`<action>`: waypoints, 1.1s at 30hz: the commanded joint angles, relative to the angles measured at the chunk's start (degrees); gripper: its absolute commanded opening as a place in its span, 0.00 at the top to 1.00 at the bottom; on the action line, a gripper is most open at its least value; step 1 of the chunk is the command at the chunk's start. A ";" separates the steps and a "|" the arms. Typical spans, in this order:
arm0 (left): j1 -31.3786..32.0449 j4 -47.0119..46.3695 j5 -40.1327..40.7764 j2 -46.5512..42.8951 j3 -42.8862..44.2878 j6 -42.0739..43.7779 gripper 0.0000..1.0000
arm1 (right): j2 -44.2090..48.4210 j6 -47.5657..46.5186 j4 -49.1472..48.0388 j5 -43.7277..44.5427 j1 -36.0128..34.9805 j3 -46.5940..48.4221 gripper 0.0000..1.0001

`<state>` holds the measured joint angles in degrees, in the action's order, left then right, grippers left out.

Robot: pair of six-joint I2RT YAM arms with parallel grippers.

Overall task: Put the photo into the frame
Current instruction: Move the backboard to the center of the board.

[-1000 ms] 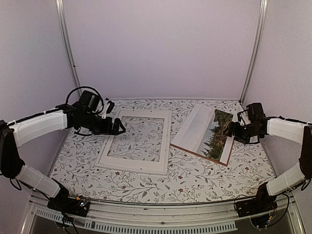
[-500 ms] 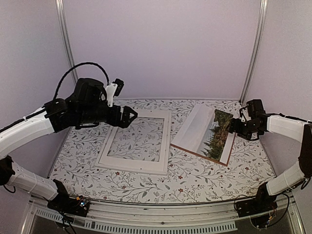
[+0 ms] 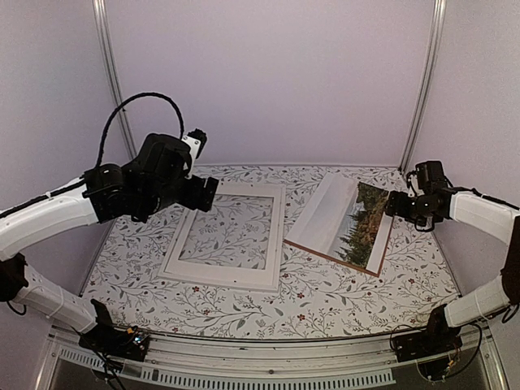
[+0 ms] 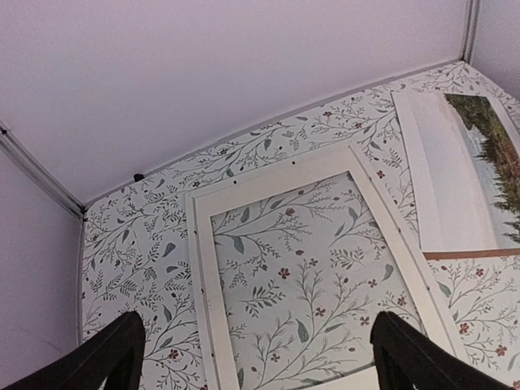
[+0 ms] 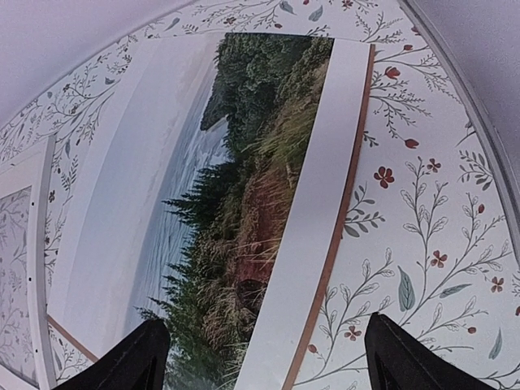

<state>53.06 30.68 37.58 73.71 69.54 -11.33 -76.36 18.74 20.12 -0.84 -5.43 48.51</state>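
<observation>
The frame [image 3: 277, 237] lies flat left of centre, thin and white, with the floral table showing through its pane. In the left wrist view the frame [image 4: 203, 268] sits below my left gripper [image 4: 256, 357], which is open and empty. That gripper [image 3: 203, 193] hovers above the frame's far left corner. The photo [image 3: 345, 219] lies picture up to the right, on a brown backing panel [image 3: 331, 257]. My right gripper [image 3: 398, 205] is at the photo's right edge, open. Through the right wrist camera my right gripper [image 5: 272, 357] stands over the photo [image 5: 244, 162], with nothing between the fingers.
The brown backing panel [image 5: 337, 236] sticks out as a thin strip past the photo's edge. Floral-patterned table [image 3: 325, 301] spreads around both pieces. White walls and metal posts [image 3: 422, 81] close the back and sides.
My left arm has risen from the frame's left edge to well above it. My right gripper has drawn back slightly to the right from the photo's edge and opened a little more.
</observation>
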 commanded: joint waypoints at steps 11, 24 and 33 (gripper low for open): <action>-3.40 -11.05 -20.25 22.13 11.91 -0.09 0.00 | -11.60 -1.06 -4.73 -0.66 1.03 8.04 0.13; -3.66 -4.52 -24.58 45.97 37.63 2.90 0.00 | -10.43 -4.89 -4.21 -3.33 1.08 6.87 0.11; -4.18 0.96 -36.93 60.04 52.19 2.65 0.01 | -12.70 -2.81 -1.94 -5.96 1.09 3.99 0.13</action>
<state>49.69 27.29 7.75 128.35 115.48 -9.02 -88.29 14.79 16.69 -4.16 -4.49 54.43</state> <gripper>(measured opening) 0.993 0.872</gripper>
